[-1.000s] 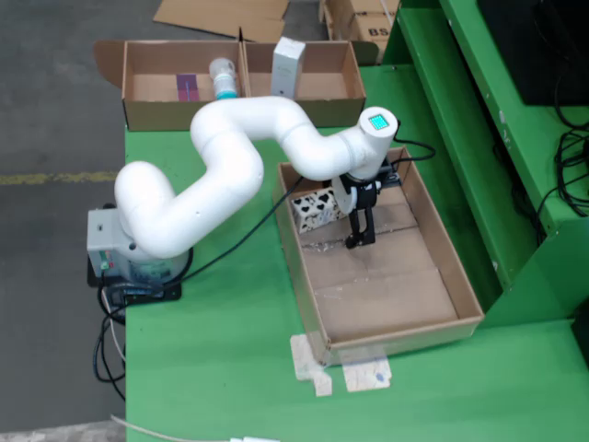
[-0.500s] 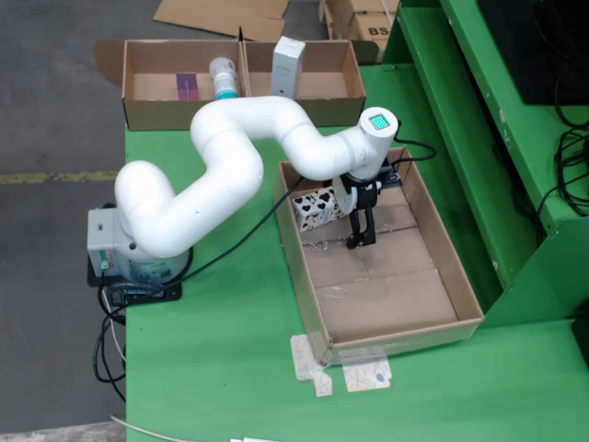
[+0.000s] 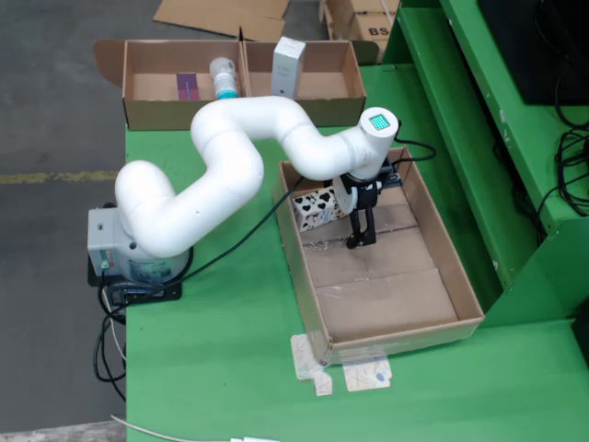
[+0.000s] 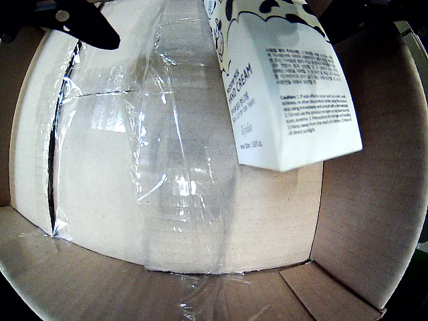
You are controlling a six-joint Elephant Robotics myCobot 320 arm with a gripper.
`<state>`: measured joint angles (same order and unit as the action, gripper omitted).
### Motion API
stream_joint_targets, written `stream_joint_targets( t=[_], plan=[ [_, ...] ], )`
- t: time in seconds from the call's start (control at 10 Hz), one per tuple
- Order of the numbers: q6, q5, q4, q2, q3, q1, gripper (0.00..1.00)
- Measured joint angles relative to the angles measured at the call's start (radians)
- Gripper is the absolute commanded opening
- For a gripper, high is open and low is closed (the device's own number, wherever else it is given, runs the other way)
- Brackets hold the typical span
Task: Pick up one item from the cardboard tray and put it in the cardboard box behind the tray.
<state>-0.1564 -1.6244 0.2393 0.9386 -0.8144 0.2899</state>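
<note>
a green desk (image 3: 221,368) stands on a grey concrete floor, with more green framing to the right of the fixed view

the task's thing is a small cow-patterned carton (image 3: 315,210) printed as a cream; it lies in the far left corner of the cardboard tray (image 3: 386,345), close to the left wall. in the wrist view the carton (image 4: 287,87) shows its white printed side, and its long axis runs from the top of that view down toward the right, with one square end pointing at the tray's taped floor. it looks light and stiff, a thin card box that would dent under a hard squeeze, and its glossy faces may slip; the best hold is likely across the two narrow sides at mid-length, the fingers square to the long axis

the hand (image 3: 361,241) hangs low in the tray just right of the carton, apart from it and holding nothing. in the wrist view one dark finger (image 4: 80,23) sits far out at the top left and the other is only a dark shape at the top right, so the hand looks spread wide

the white arm (image 3: 230,166) reaches over from its base (image 3: 115,244) at the left. the cardboard box (image 3: 244,110) stands at the desk's far edge with a bottle (image 3: 223,78), a white carton (image 3: 287,66) and a purple packet (image 3: 187,86) in it
</note>
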Motion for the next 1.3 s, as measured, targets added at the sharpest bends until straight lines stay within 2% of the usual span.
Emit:
stream_joint_targets(
  t=[0.8,1.3],
  plan=[
    [0.0,0.002,0.0,0.0,0.0,-0.008,0.0],
    [0.009,0.003,0.001,0.0,0.003,-0.009,0.0]
  ],
)
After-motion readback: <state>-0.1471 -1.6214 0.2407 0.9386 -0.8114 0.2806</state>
